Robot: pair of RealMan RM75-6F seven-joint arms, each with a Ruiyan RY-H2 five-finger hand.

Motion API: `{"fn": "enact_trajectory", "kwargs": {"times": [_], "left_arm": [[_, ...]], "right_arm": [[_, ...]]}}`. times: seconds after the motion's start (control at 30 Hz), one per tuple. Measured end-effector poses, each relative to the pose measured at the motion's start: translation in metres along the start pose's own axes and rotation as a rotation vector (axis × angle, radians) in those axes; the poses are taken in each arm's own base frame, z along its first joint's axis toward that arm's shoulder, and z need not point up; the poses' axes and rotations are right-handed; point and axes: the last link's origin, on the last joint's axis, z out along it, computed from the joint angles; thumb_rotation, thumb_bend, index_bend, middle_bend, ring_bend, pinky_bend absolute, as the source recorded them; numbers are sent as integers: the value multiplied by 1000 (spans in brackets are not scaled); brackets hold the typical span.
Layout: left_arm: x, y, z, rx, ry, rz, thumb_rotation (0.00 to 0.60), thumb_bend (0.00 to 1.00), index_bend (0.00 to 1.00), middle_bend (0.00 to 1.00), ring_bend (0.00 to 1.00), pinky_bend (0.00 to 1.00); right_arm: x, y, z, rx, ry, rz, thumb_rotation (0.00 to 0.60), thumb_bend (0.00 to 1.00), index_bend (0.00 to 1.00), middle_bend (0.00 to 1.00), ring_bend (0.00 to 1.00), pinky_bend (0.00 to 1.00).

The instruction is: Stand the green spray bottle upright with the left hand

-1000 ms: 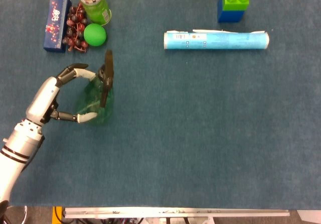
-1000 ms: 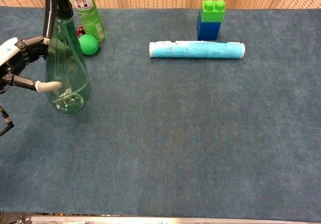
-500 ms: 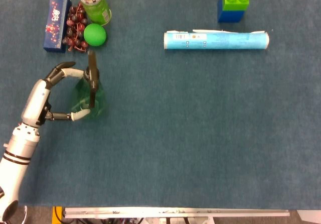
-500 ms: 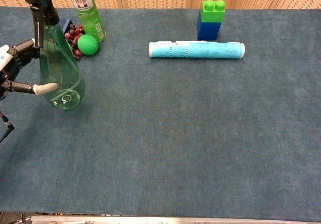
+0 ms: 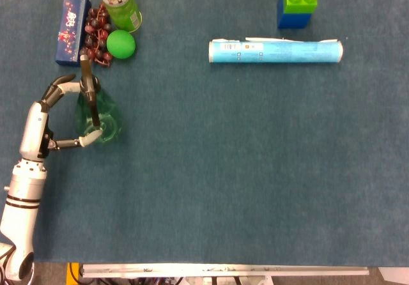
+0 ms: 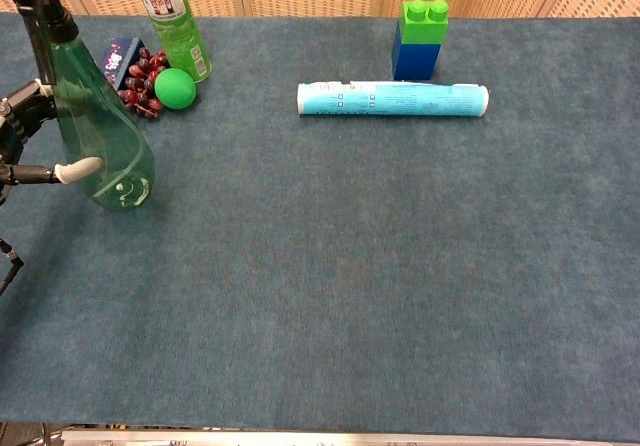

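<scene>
The green spray bottle (image 6: 105,146) is seen at the left edge of the chest view, its base on the blue tabletop (image 6: 350,266) and its black nozzle toward the upper left corner. Its long axis is nearly vertical, tilted slightly with the top leaning left toward the arm. It is grasped by the left hand (image 5: 54,115), which lies just to its left in the head view, one finger hooked near the neck and a white-tipped one laid on the lower body. The right hand is not shown. The coming move is judged to turn on that tilt being corrected before release.
</scene>
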Motion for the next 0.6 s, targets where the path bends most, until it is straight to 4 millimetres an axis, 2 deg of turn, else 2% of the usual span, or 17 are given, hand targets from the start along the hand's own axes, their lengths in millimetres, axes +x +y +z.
{"fn": "enact_trajectory", "kwargs": {"times": [0.6], "left_arm": [[-1, -16, -6, 8, 26, 61, 600, 75, 564, 497, 162, 195]], "right_arm": [[0, 0, 0, -1, 0, -1, 600, 96, 485, 338, 255, 359]]}}
